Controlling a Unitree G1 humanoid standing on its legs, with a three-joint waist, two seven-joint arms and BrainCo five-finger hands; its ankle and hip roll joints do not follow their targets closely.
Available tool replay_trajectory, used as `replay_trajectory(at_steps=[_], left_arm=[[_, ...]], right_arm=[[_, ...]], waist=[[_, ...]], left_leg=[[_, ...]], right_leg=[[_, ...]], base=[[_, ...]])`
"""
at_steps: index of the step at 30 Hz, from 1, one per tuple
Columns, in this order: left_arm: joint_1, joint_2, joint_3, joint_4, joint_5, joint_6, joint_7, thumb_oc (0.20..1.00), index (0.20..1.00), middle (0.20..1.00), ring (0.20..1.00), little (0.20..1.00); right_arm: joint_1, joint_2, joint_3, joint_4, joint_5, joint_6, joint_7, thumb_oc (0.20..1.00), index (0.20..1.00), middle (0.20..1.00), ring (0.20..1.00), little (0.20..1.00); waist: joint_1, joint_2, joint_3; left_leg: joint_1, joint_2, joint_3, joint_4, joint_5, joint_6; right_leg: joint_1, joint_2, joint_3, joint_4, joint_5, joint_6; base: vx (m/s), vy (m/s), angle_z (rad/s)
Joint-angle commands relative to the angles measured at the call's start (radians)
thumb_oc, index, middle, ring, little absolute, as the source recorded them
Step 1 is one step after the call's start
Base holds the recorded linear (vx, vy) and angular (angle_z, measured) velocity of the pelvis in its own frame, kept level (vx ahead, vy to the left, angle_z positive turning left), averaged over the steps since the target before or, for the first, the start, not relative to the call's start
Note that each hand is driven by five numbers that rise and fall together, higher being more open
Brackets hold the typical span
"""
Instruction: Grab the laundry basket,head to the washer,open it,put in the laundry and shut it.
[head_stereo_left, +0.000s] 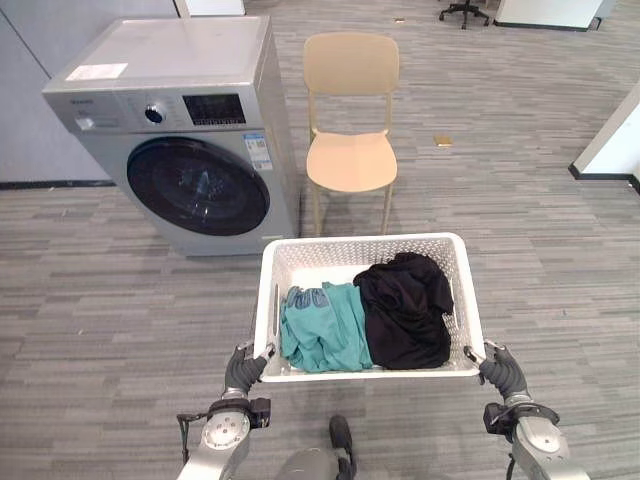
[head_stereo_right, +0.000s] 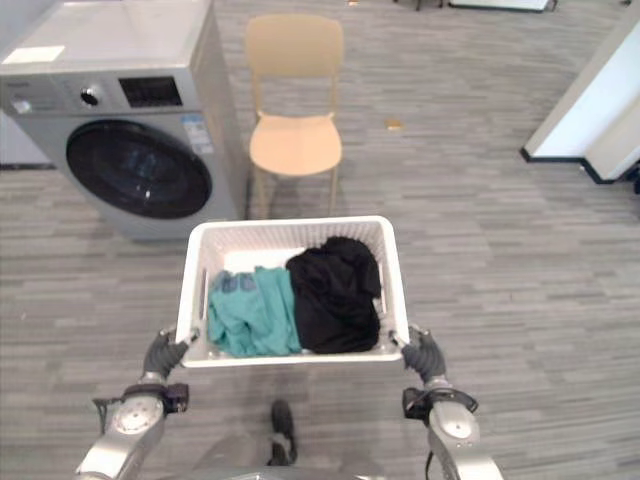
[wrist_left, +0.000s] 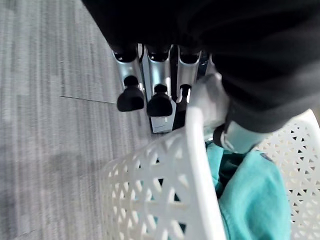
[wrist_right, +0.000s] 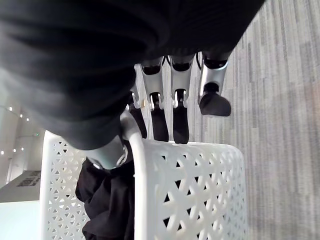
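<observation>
I carry a white perforated laundry basket (head_stereo_left: 365, 243) low in front of me, off the floor. Inside lie a teal garment (head_stereo_left: 320, 330) on the left and a black garment (head_stereo_left: 405, 310) on the right. My left hand (head_stereo_left: 243, 368) grips the near left corner of the rim, and the left wrist view shows its fingers (wrist_left: 150, 100) outside the rim with the thumb over it. At the near right corner my right hand (head_stereo_left: 502, 368) holds the same way, fingers (wrist_right: 170, 120) outside the rim. The grey washer (head_stereo_left: 180, 60) stands ahead to the left, its round dark door (head_stereo_left: 198, 187) closed.
A beige chair (head_stereo_left: 350, 160) stands right beside the washer, straight ahead of the basket. A white partition (head_stereo_left: 610, 150) with a dark base edges the right side. A small tan object (head_stereo_left: 442, 140) lies on the grey plank floor beyond the chair.
</observation>
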Motion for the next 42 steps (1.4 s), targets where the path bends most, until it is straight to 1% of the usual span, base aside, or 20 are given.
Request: replay_trajectory(at_steps=[1, 2, 3, 5, 6, 10, 12, 15, 16, 17, 20, 23, 25, 27, 30, 31, 32, 35, 37, 42], left_arm=[[-0.010, -0.002, 0.019, -0.113, -0.043, -0.101, -0.032, 0.200, 0.200, 0.200, 0.200, 0.200], [-0.014, 0.000, 0.022, -0.114, -0.044, -0.103, -0.028, 0.200, 0.200, 0.200, 0.200, 0.200], [-0.006, 0.004, 0.034, -0.117, -0.047, -0.105, -0.030, 0.200, 0.200, 0.200, 0.200, 0.200], [-0.002, 0.004, 0.042, -0.115, -0.049, -0.103, -0.033, 0.200, 0.200, 0.200, 0.200, 0.200], [-0.002, 0.002, 0.046, -0.109, -0.047, -0.105, -0.033, 0.200, 0.200, 0.200, 0.200, 0.200], [0.002, -0.005, 0.054, -0.095, -0.040, -0.107, -0.032, 0.200, 0.200, 0.200, 0.200, 0.200], [0.005, -0.010, 0.064, -0.091, -0.039, -0.115, -0.034, 0.200, 0.200, 0.200, 0.200, 0.200], [0.002, -0.014, 0.064, -0.080, -0.042, -0.121, -0.033, 0.200, 0.200, 0.200, 0.200, 0.200], [0.002, -0.019, 0.062, -0.077, -0.042, -0.121, -0.034, 0.200, 0.200, 0.200, 0.200, 0.200], [-0.005, -0.024, 0.059, -0.070, -0.047, -0.119, -0.028, 0.200, 0.200, 0.200, 0.200, 0.200], [-0.020, -0.039, 0.044, -0.066, -0.064, -0.115, -0.038, 0.200, 0.200, 0.200, 0.200, 0.200], [-0.022, -0.045, 0.047, -0.066, -0.070, -0.113, -0.039, 0.200, 0.200, 0.200, 0.200, 0.200], [-0.022, -0.050, 0.045, -0.059, -0.073, -0.112, -0.031, 0.200, 0.200, 0.200, 0.200, 0.200], [-0.021, -0.049, 0.046, -0.058, -0.072, -0.111, -0.031, 0.200, 0.200, 0.200, 0.200, 0.200], [-0.019, -0.048, 0.046, -0.051, -0.066, -0.109, -0.026, 0.200, 0.200, 0.200, 0.200, 0.200], [-0.009, -0.050, 0.047, -0.050, -0.062, -0.108, -0.024, 0.200, 0.200, 0.200, 0.200, 0.200], [0.002, -0.053, 0.048, -0.052, -0.054, -0.103, -0.026, 0.200, 0.200, 0.200, 0.200, 0.200], [0.014, -0.055, 0.050, -0.060, -0.052, -0.101, -0.028, 0.200, 0.200, 0.200, 0.200, 0.200], [0.019, -0.054, 0.054, -0.065, -0.053, -0.100, -0.033, 0.200, 0.200, 0.200, 0.200, 0.200], [0.013, -0.034, 0.040, -0.076, -0.048, -0.099, -0.035, 0.200, 0.200, 0.200, 0.200, 0.200]], right_arm=[[-0.087, 0.008, -0.014, -0.095, 0.064, -0.121, 0.068, 0.200, 0.200, 0.200, 0.200, 0.200], [-0.089, 0.008, -0.010, -0.092, 0.063, -0.120, 0.069, 0.200, 0.200, 0.200, 0.200, 0.200], [-0.092, 0.010, -0.009, -0.085, 0.070, -0.116, 0.072, 0.200, 0.200, 0.200, 0.200, 0.200], [-0.093, 0.010, -0.010, -0.082, 0.073, -0.115, 0.072, 0.200, 0.200, 0.200, 0.200, 0.200], [-0.094, 0.007, -0.013, -0.082, 0.079, -0.115, 0.075, 0.200, 0.200, 0.200, 0.200, 0.200], [-0.087, 0.005, -0.018, -0.087, 0.076, -0.115, 0.077, 0.200, 0.200, 0.200, 0.200, 0.200], [-0.083, 0.003, -0.018, -0.084, 0.065, -0.110, 0.086, 0.200, 0.200, 0.200, 0.200, 0.200], [-0.075, 0.004, -0.019, -0.079, 0.062, -0.108, 0.093, 0.200, 0.200, 0.200, 0.200, 0.200], [-0.076, 0.005, -0.018, -0.071, 0.067, -0.108, 0.094, 0.200, 0.200, 0.200, 0.200, 0.200], [-0.082, 0.001, -0.014, -0.063, 0.061, -0.111, 0.088, 0.200, 0.200, 0.200, 0.200, 0.200], [-0.096, -0.018, -0.026, -0.057, 0.077, -0.120, 0.073, 0.200, 0.200, 0.200, 0.200, 0.200], [-0.097, -0.027, -0.036, -0.052, 0.087, -0.113, 0.062, 0.200, 0.200, 0.200, 0.200, 0.200], [-0.099, -0.031, -0.038, -0.045, 0.089, -0.109, 0.053, 0.200, 0.200, 0.200, 0.200, 0.200], [-0.091, -0.028, -0.050, -0.051, 0.093, -0.107, 0.055, 0.200, 0.200, 0.200, 0.200, 0.200], [-0.080, -0.023, -0.057, -0.051, 0.089, -0.107, 0.047, 0.200, 0.200, 0.200, 0.200, 0.200], [-0.075, -0.020, -0.052, -0.046, 0.089, -0.107, 0.049, 0.200, 0.200, 0.200, 0.200, 0.200], [-0.068, -0.021, -0.050, -0.044, 0.085, -0.104, 0.051, 0.200, 0.200, 0.200, 0.200, 0.200], [-0.064, -0.017, -0.048, -0.045, 0.087, -0.103, 0.051, 0.200, 0.200, 0.200, 0.200, 0.200], [-0.057, -0.007, -0.050, -0.051, 0.080, -0.102, 0.057, 0.200, 0.200, 0.200, 0.200, 0.200], [-0.070, 0.008, -0.032, -0.049, 0.073, -0.104, 0.056, 0.200, 0.200, 0.200, 0.200, 0.200]], waist=[[-0.033, 0.010, -0.019], [-0.043, 0.011, -0.013], [-0.063, 0.013, -0.009], [-0.077, 0.016, -0.006], [-0.097, 0.006, -0.005], [-0.118, 0.009, 0.000], [-0.121, 0.012, -0.005], [-0.135, 0.009, -0.026], [-0.136, 0.012, -0.039], [-0.134, 0.018, -0.047], [-0.123, 0.007, -0.035], [-0.099, 0.001, -0.020], [-0.068, 0.003, -0.009], [-0.063, -0.003, -0.015], [-0.038, 0.004, -0.015], [-0.015, 0.016, -0.013], [-0.003, 0.025, -0.015], [0.011, 0.028, -0.019], [0.010, 0.034, -0.044], [0.009, 0.026, -0.058]], left_leg=[[0.019, 0.082, 0.004, 0.041, 0.002, -0.103], [0.053, 0.080, 0.001, 0.031, -0.010, -0.109], [0.110, 0.081, 0.007, 0.011, -0.045, -0.120], [0.137, 0.085, -0.006, 0.011, -0.072, -0.125], [0.177, 0.075, -0.032, 0.014, -0.093, -0.137], [0.239, 0.093, -0.071, 0.022, -0.122, -0.159], [0.272, 0.109, -0.083, 0.015, -0.126, -0.177], [0.314, 0.135, -0.123, 0.037, -0.132, -0.199], [0.317, 0.158, -0.127, 0.059, -0.110, -0.215], [0.310, 0.188, -0.133, 0.112, -0.055, -0.232], [0.192, 0.230, -0.132, 0.367, 0.061, -0.260], [0.121, 0.233, -0.099, 0.408, 0.060, -0.247], [0.038, 0.176, -0.101, 0.375, -0.002, -0.229], [0.000, 0.167, -0.046, 0.274, -0.021, -0.210], [-0.064, 0.140, -0.036, 0.168, 0.001, -0.203], [-0.093, 0.119, -0.056, 0.089, 0.067, -0.209], [-0.131, 0.128, -0.032, 0.057, 0.127, -0.220], [-0.139, 0.132, -0.011, 0.033, 0.157, -0.223], [-0.098, 0.128, 0.008, -0.006, 0.135, -0.202], [-0.053, 0.105, 0.002, 0.008, 0.083, -0.168]], right_leg=[[-0.117, 0.060, -0.037, -0.169, 0.289, 0.002], [-0.180, 0.053, -0.069, -0.222, 0.293, -0.009], [-0.229, 0.010, -0.146, -0.298, 0.287, -0.016], [-0.237, 0.003, -0.169, -0.333, 0.285, -0.016], [-0.271, 0.014, -0.156, -0.436, 0.302, -0.010], [-0.304, 0.006, -0.162, -0.527, 0.357, 0.009], [-0.310, -0.017, -0.199, -0.543, 0.372, 0.021], [-0.302, -0.012, -0.170, -0.525, 0.385, 0.017], [-0.292, -0.009, -0.173, -0.524, 0.387, 0.009], [-0.278, 0.000, -0.175, -0.513, 0.383, -0.007], [-0.201, 0.002, -0.215, -0.534, 0.351, -0.061], [-0.138, 0.016, -0.221, -0.564, 0.307, -0.081], [-0.093, 0.028, -0.206, -0.581, 0.285, -0.074], [-0.070, 0.020, -0.213, -0.594, 0.270, -0.060], [-0.030, 0.033, -0.207, -0.594, 0.234, -0.058], [0.011, 0.058, -0.187, -0.597, 0.211, -0.060], [0.048, 0.075, -0.176, -0.602, 0.193, -0.067], [0.078, 0.075, -0.166, -0.602, 0.172, -0.066], [0.099, 0.067, -0.168, -0.586, 0.142, -0.051], [0.096, 0.010, -0.148, -0.514, 0.147, -0.026]], base=[[0.25, 0.082, -0.23], [0.33, -0.005, 0.09], [0.34, -0.003, 0.10], [0.36, -0.054, -0.09], [0.37, -0.058, 0.13], [0.34, -0.100, 0.32], [0.33, -0.160, 0.15], [0.33, -0.170, 0.25], [0.30, -0.216, 0.53], [0.26, -0.223, 0.64], [0.19, -0.264, 0.22], [0.25, -0.205, 0.02], [0.24, -0.077, 0.02], [0.25, -0.038, -0.33], [0.26, -0.006, -0.07], [0.53, 0.021, -0.25], [0.43, 0.027, -0.21], [0.27, 0.076, -0.14], [0.30, 0.156, -0.25], [0.20, 0.153, -0.06]])
